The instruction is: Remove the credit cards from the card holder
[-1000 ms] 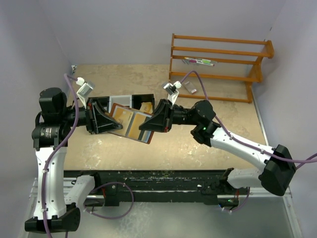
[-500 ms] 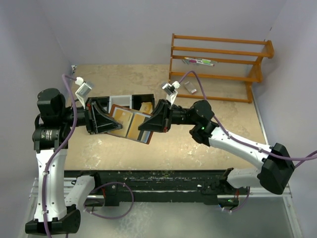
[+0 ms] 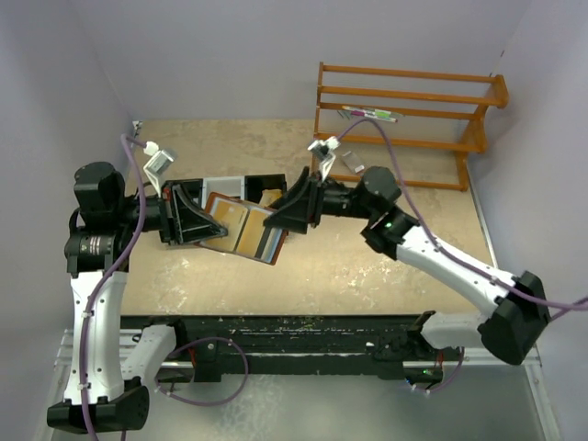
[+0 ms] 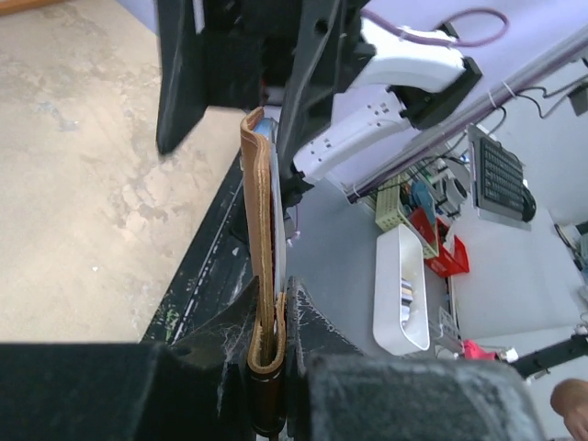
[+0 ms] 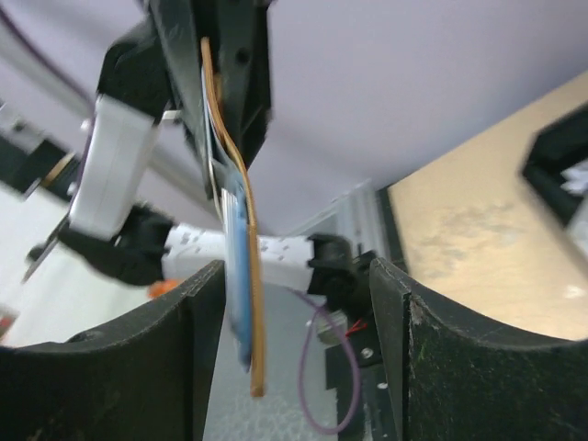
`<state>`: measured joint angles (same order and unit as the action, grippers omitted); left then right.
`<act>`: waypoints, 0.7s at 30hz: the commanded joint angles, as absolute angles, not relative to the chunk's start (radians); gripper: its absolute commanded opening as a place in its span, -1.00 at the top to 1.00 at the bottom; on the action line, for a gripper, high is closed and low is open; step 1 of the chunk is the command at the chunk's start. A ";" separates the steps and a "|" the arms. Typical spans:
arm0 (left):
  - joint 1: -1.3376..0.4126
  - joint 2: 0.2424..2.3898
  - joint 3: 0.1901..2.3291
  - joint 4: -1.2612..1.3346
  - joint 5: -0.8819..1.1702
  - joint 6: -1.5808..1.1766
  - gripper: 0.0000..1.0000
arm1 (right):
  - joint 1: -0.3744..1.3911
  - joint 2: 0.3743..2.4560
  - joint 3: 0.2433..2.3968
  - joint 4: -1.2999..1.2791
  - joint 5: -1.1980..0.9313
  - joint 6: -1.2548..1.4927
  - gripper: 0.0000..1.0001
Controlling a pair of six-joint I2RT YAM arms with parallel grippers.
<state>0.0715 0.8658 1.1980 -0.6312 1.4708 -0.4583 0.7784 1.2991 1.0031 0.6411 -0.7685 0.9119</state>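
A black tray (image 3: 272,178) is seen behind the card holder (image 3: 241,228), which is clamped by the left jaws and straddled by the parted right jaws.

A tan table (image 3: 367,266) bears an orange wooden rack (image 3: 409,142) and a black tray (image 3: 266,181).

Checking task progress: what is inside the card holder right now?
The edge of a light blue card shows between the leaves of the card holder. Whether more cards sit behind it is hidden by the leather.
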 commanded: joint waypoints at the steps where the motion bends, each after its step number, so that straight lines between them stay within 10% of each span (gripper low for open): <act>1: 0.075 0.878 1.253 -0.739 1.337 -0.329 1.00 | 0.725 1.136 1.142 0.281 -0.541 0.666 -0.34; 10: 0.075 0.897 1.329 -0.852 1.053 -0.173 1.00 | 0.769 1.083 1.174 0.305 -0.480 0.728 -0.25; 21: 0.075 0.893 1.343 -0.838 1.208 -0.215 1.00 | 0.873 1.298 1.070 0.753 -0.660 0.991 -0.11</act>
<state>0.0719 0.9031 1.2999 -0.8722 1.0988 -0.1982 0.8658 1.2747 1.0946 0.5228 -0.5785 0.8661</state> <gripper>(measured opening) 0.135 0.571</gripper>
